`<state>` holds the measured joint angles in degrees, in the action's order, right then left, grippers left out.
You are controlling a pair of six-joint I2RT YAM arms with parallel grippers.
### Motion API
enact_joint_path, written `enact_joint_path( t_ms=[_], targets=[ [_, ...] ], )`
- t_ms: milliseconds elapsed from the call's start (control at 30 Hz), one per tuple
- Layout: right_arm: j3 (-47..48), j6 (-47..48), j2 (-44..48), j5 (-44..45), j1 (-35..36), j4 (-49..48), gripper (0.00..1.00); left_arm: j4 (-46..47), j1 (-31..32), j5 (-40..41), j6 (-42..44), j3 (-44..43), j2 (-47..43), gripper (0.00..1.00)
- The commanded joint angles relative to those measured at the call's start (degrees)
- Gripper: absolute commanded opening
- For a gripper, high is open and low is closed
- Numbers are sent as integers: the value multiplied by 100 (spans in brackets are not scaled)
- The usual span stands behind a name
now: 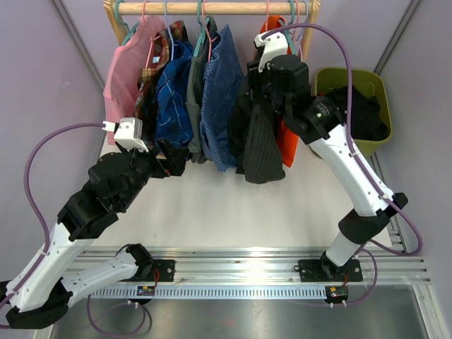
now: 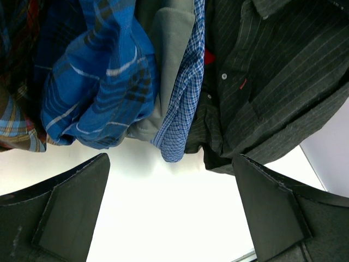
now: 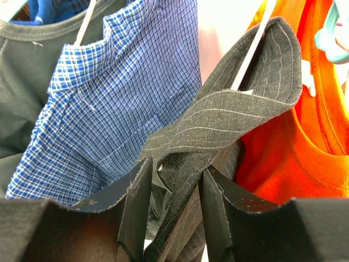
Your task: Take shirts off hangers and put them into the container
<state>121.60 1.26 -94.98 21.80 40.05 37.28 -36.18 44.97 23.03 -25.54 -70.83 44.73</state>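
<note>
1. Right fingers point(image 3: 139, 202): I have them partly open and opening around a loose fold of the black pinstriped shirt point(image 3: 234, 109), just below its collar. The collar is draped over its hanger point(image 3: 252, 46), up on the rail point(image 1: 212, 7).
2. Left fingers point(image 2: 76, 196): spread wide and holding nothing, high over the bench point(image 2: 163, 218) near the hems.
3. Container point(image 1: 378, 79): to the right of the rail, with a dark garment point(image 1: 361, 113) already inside.
4. Risk, by my judgement: the fold lies loose between the fingers, so a hard pull could let the cloth slide out.
5. Risk: the collar wraps the hanger arm. Pulling straight down may tilt the hanger or drag it off the rail rather than free the shirt.
6. Risk: the orange shirt point(image 3: 294, 153) and the blue checked shirt point(image 3: 125, 98) hang close on either side. Either could snag and come along.
</note>
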Motion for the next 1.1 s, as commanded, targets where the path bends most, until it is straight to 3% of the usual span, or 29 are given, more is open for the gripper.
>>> enact_joint_path(
  t_ms=[0, 33, 100, 233, 900, 1067],
  targets=[
    [583, 252, -240, 263, -68, 270, 30, 393, 21, 158, -30, 34, -26, 99],
    [636, 217, -293, 315, -68, 358, 52, 410, 21, 158, -39, 43, -26, 99],
    [680, 147, -398, 464, -59, 534, 75, 402, 21, 158, -30, 51, -34, 99],
    [733, -37, -460, 562, -76, 631, 92, 393, 29, 158, -30, 60, -26, 99],
    [1551, -785, -407, 492, -68, 1352, 87, 490, 21, 27, -39, 52, 220, 99],
    [1621, -890, -583, 439, -68, 1581, 80, 490, 21, 18, -56, 34, 229, 99]
  ],
)
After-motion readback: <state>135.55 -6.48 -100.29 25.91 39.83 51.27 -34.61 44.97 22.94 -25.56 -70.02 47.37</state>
